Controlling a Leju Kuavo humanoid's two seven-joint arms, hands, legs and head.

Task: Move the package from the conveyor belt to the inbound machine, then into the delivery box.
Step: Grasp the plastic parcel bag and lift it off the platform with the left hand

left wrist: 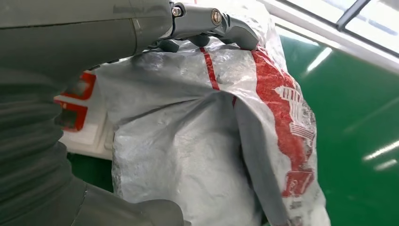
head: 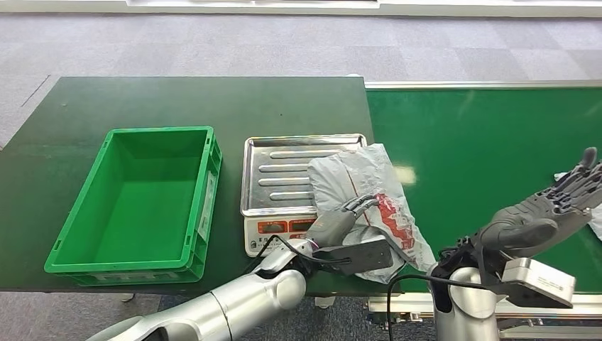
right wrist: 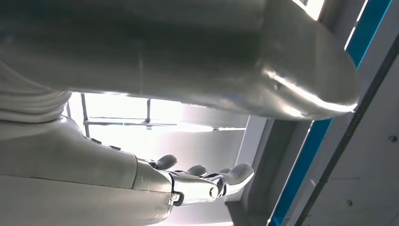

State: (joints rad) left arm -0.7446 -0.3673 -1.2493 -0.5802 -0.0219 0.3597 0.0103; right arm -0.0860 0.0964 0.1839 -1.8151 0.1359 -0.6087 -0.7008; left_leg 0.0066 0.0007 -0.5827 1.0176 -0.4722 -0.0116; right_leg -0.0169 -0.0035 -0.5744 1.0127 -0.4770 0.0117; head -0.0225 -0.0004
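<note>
Your package (head: 369, 195) is a crumpled, silvery-grey plastic mailer bag with a red printed panel and a thin red stripe; up close, the left wrist view shows the film deeply creased and folded (left wrist: 197, 141). It lies over the right part of the inbound machine (head: 284, 177), a scale with a ribbed steel tray and red display windows on its front, and it hangs off the machine's right and front edges toward the conveyor belt (head: 483, 149). Your left hand (head: 341, 220) rests on the near end of the bag, fingers (left wrist: 235, 30) curved over its upper surface. Your right hand (head: 546, 206) is raised over the belt, palm up, fingers spread, holding nothing. The green delivery box (head: 206, 192) stands just left of the machine on the dark green table (head: 213, 99).
</note>
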